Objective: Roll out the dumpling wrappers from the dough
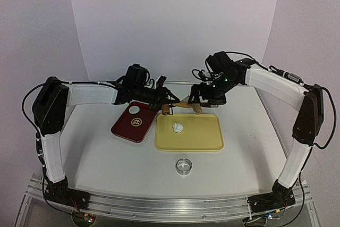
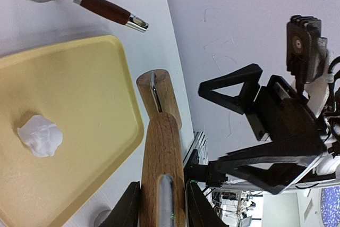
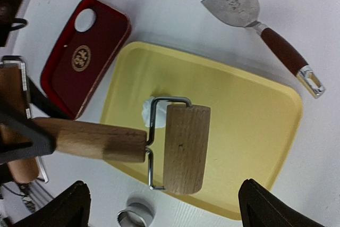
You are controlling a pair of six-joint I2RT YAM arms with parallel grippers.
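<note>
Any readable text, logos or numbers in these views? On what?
No text reads clearly.
Stamp on the flat steel scraper with the brown handle: too blurred to read.
Gold round emblem on the dark red plastic board: a motif, no legible letters.
Wooden roller: no marking visible.

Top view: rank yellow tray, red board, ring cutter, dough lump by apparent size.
1. yellow tray
2. red board
3. ring cutter
4. dough lump, slightly smaller-looking than the cutter; the cutter sits nearer the camera, so treat that last pair as unsure.
</note>
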